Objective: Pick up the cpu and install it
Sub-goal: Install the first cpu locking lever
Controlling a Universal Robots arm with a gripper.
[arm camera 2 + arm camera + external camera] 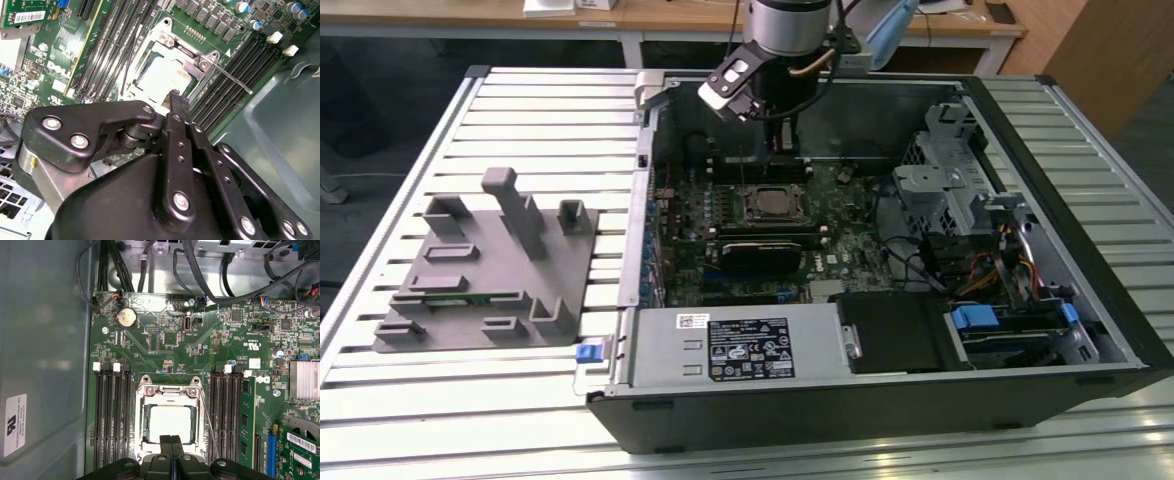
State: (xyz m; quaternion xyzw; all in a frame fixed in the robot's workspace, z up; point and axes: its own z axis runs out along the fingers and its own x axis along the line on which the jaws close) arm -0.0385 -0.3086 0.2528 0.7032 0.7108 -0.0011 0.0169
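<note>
Risk noted: the gripper (pixel 171 439) hung directly over the cpu (pixel 170 422). We judged that a descent off-line could press on its pale top or catch the socket frame (pixel 143 405), and that a skewed chip could bend the contacts beneath. The lever (pixel 209 415) ran close along the frame, beside the memory slots (pixel 111 415). A sideways sweep might snag it. We could not tell whether the lever was latched.

Gripper: jaws pressed together with no gap in the first wrist view, and nothing held. The tips sat over the cpu's edge, but we could not confirm contact. The cpu lay flat inside the socket frame, on the board within the open case (pixel 1014 130).
</note>
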